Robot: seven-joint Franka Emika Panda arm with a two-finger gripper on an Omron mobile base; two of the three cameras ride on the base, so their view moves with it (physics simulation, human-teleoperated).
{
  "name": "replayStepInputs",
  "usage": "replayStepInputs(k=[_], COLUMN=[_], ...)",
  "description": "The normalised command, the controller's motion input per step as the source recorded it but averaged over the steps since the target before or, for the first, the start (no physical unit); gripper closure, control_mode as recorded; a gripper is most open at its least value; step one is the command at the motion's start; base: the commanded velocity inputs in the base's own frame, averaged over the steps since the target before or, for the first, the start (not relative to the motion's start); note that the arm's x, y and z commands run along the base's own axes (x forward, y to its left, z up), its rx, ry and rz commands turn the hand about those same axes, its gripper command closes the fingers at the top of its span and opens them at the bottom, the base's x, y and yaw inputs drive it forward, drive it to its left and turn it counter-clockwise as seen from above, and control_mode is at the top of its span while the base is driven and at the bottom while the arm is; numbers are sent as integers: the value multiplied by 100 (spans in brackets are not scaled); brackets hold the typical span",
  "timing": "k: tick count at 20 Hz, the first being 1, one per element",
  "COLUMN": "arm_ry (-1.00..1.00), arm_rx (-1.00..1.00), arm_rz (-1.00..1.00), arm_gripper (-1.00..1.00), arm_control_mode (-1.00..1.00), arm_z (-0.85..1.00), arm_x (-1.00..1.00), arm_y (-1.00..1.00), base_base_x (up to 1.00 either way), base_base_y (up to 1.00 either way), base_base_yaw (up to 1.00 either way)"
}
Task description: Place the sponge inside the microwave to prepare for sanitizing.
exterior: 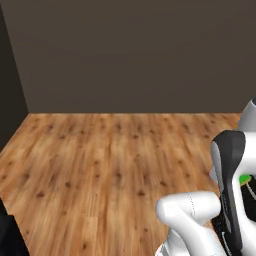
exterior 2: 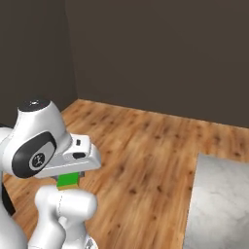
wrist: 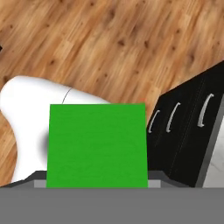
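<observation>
The sponge (wrist: 97, 145) sits right at the pincer (wrist: 97, 186), filling the space just ahead of it in the hand view as a flat, bright green square with straight edges and a faintly mottled, matte face. Its lower edge runs down to where the fingertips rise, so the sponge appears to be held between them, the jaws standing about half open around it; the fingers themselves show on either side of the sponge, pressed against its edges. In the right base view the same sponge (exterior 2: 67, 180) shows as a small green block with a tan underside, tucked under the white hand (exterior 2: 73, 158) above the arm's rounded lower link. In the left base view a sliver of green (exterior: 244, 179) peeks out beside the arm's dark joint at the right edge.

Below lies a wooden floor (exterior: 100, 165) of warm, knotty planks, with plain dark walls (exterior: 130, 55) at the far side. Black cabinet fronts (wrist: 188, 127) with curved metal handles stand at the right in the hand view. A pale, marbled stone worktop (exterior 2: 219, 204) shows at the near right.
</observation>
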Motion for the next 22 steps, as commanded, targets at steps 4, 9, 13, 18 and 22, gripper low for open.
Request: replayStepInputs(k=[4,9,13,18,22], arm_ry=[0,0,0,0,0], arm_rx=[0,0,0,0,0], arm_rz=[0,0,0,0,0], arm_gripper=[100,100,100,100,100], arm_control_mode=[100,100,100,100,100], arm_z=[0,0,0,0,0], arm_x=[0,0,0,0,0], arm_y=[0,0,0,0,0], base_base_x=[40,27,27,35,39], base_base_y=[2,1,0,1,12], base_base_yaw=[26,33,47,58,47])
